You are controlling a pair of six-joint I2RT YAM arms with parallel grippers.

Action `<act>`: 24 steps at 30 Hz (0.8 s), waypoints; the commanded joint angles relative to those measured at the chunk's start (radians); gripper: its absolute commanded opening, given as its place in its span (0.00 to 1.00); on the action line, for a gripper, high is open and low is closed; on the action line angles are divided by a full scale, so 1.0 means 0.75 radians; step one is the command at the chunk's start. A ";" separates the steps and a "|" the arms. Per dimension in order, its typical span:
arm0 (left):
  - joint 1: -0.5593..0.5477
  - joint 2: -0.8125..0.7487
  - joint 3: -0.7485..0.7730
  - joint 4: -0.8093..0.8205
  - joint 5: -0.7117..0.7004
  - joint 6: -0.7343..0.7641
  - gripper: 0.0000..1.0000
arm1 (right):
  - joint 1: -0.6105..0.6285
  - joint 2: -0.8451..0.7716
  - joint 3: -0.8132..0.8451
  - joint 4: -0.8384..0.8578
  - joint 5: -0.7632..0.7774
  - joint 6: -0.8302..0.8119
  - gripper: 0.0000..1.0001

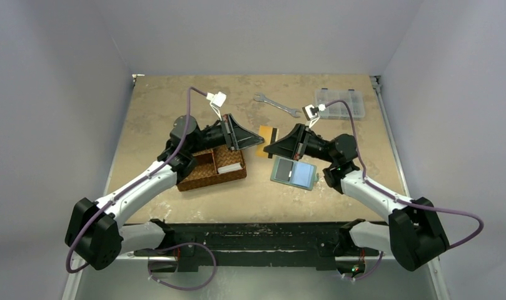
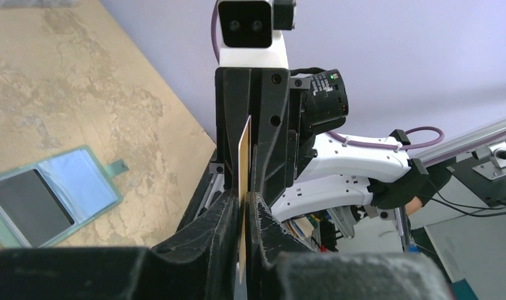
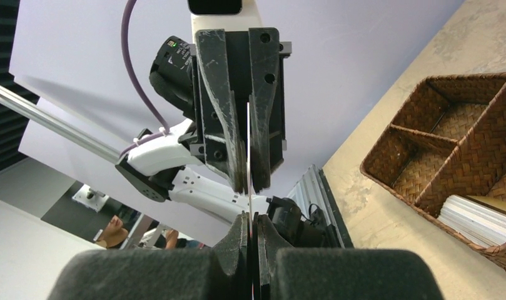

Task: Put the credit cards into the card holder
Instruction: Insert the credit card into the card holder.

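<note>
Top external: left gripper (image 1: 255, 139) and right gripper (image 1: 269, 150) meet mid-table. Both jaws are clamped on one orange credit card (image 1: 266, 134). Card holder (image 1: 293, 173) lies open just beside the right gripper.

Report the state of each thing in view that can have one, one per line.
left tool: shut on orange card
right tool: shut on orange card
orange card: clamped by both tools, off the table
card holder: open, lying flat on table
white cards: stacked in one compartment of basket
</note>
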 commanded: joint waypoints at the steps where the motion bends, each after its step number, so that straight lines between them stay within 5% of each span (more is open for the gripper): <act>1: -0.046 0.047 0.013 0.100 0.017 0.006 0.09 | -0.006 -0.011 -0.007 0.045 -0.020 0.014 0.00; 4: -0.053 0.054 0.026 0.053 -0.011 0.051 0.00 | -0.030 -0.025 -0.004 -0.021 -0.028 -0.008 0.00; 6: -0.053 0.045 0.055 -0.074 -0.066 0.150 0.00 | -0.092 -0.073 -0.006 -0.216 -0.015 -0.116 0.14; 9: -0.055 0.063 0.166 -0.494 -0.199 0.393 0.00 | -0.228 -0.166 0.044 -0.881 0.138 -0.492 0.42; 12: -0.056 0.095 0.197 -0.722 -0.291 0.524 0.00 | -0.289 -0.120 0.167 -1.468 0.357 -0.869 0.52; 17: -0.097 0.243 0.191 -0.656 -0.221 0.534 0.00 | -0.315 -0.061 0.151 -1.689 0.606 -0.977 0.52; 24: -0.218 0.598 0.324 -0.531 -0.200 0.495 0.00 | -0.329 -0.014 0.075 -1.651 0.825 -0.973 0.31</act>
